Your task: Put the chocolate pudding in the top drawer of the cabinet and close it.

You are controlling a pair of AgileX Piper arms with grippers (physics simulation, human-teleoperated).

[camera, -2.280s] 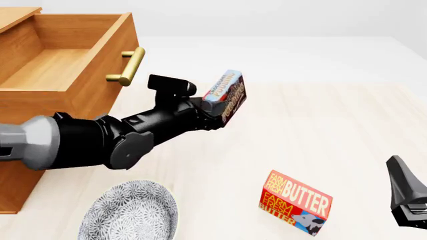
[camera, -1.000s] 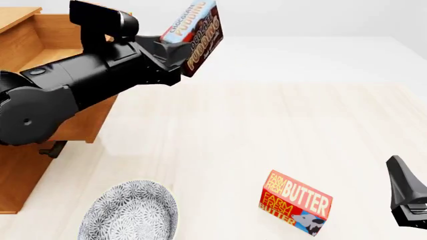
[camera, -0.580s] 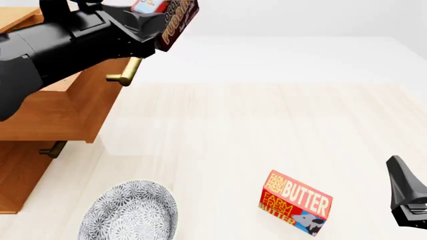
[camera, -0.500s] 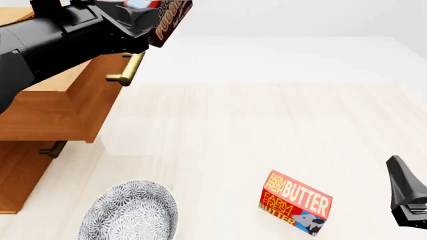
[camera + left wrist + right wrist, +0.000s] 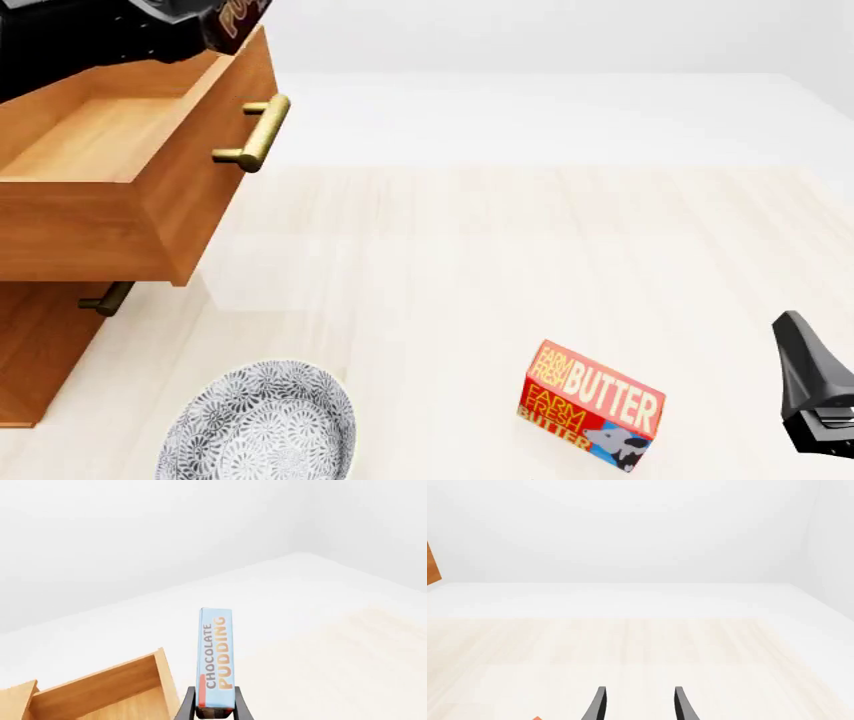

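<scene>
One black left pincer (image 5: pixel 215 711), clamped on the thin blue-edged chocolate pudding box (image 5: pixel 215 661), is raised at upper left above the open orange-brown wooden top drawer (image 5: pixel 147 190); the right pincer (image 5: pixel 638 705) is held apart.

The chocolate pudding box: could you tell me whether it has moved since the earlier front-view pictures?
Yes. The chocolate pudding, held in the left claw, has gone up and to the left, from beside the brass handle to above the open top drawer.

I see the pudding (image 5: pixel 215 661) pinched between my left fingers (image 5: pixel 189 707), above the open drawer (image 5: pixel 127 160). Butter (image 5: pixel 590 403) lies left of my right fingers (image 5: pixel 814 385).
</scene>
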